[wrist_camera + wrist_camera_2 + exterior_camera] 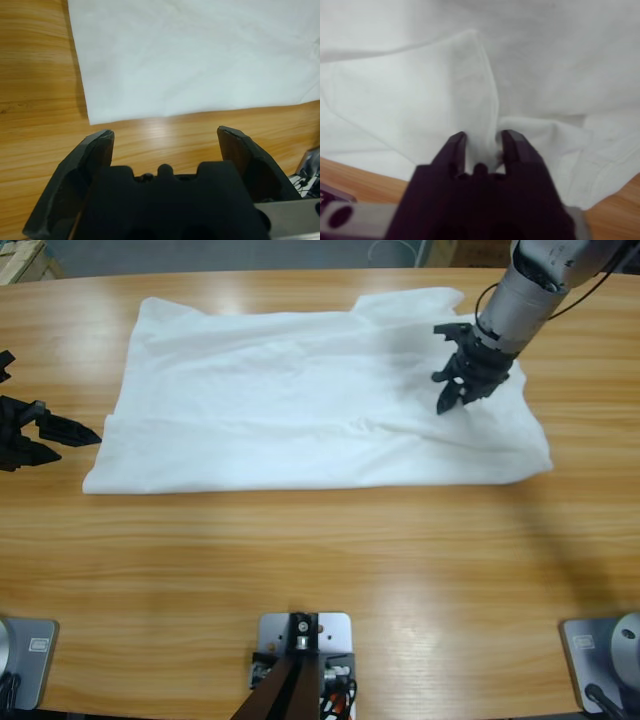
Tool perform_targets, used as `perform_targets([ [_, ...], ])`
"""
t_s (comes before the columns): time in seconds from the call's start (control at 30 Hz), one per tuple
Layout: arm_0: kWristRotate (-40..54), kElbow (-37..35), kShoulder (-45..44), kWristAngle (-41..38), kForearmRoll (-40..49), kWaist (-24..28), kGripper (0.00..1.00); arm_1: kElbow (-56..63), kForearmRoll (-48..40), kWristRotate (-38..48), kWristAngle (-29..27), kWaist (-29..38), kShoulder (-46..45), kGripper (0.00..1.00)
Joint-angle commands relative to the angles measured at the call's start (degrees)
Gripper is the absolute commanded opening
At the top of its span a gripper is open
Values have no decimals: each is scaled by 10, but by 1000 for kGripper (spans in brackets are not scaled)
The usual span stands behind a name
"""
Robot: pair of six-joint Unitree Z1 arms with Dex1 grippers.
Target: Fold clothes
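Right gripper [452,392]: we see its jaws pinching a raised fold of the T-shirt [300,400] near the shirt's right end.
Left gripper [45,432]: jaws spread, holding nothing, just off the shirt's left edge.
T-shirt: we find it spread flat across the wooden table [320,560].

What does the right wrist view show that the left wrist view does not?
Only the right wrist view: the right gripper, its jaws closed on a raised ridge of the white T-shirt, pinched cloth between them and creases running away from the pinch.

Only the left wrist view: the left gripper, jaws wide apart with nothing between them, over bare table just short of a flat corner of the shirt's edge.

Both: the same white T-shirt lying on the wooden table, seen along a pair of black jaws.
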Motion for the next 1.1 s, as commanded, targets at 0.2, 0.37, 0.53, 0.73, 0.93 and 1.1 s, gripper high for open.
perform_targets([
  [0.2,9,-6,21,-3,3,-5,806,-111,94,-21,-33,-11,-2,0],
  [0.37,9,-6,20,-3,3,-5,805,-216,160,-36,-43,-11,27,0],
  [0.53,9,-6,20,-3,3,-5,806,-261,182,-46,-43,-11,51,0],
  [0.73,9,-6,18,-3,3,-5,804,-293,199,-63,-29,-6,74,0],
  [0.93,9,-6,18,-3,3,-5,804,-304,199,-95,-6,22,97,0],
  [1.1,9,-6,20,-3,3,-4,804,-318,200,-112,2,37,108,0],
])
